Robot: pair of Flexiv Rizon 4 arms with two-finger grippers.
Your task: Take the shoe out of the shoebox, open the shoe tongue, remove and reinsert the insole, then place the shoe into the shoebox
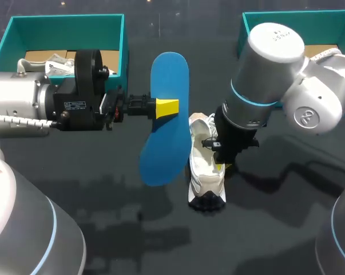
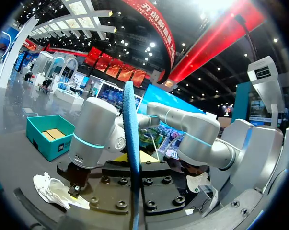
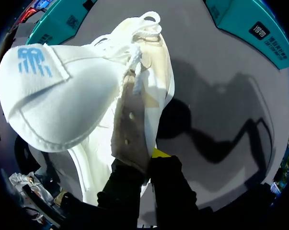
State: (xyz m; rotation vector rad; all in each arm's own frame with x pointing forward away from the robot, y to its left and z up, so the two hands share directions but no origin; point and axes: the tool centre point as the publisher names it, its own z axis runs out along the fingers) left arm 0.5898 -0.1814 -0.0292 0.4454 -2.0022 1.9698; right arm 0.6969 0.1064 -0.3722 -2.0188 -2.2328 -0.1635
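Shoe [image 1: 205,169] is out on the dark table [image 1: 103,229], standing between two teal boxes, one [image 1: 63,19] at the back left and one [image 1: 298,14] at the back right. Over the shoe, the right claw [image 1: 220,166] has its fingers pinched on the side wall, with the white tongue [image 3: 53,96] flopped wide open. On the other side, the left claw [image 1: 167,107] is clamped on the middle of the blue insole [image 1: 166,74], holding it up off the table, just beside the shoe.
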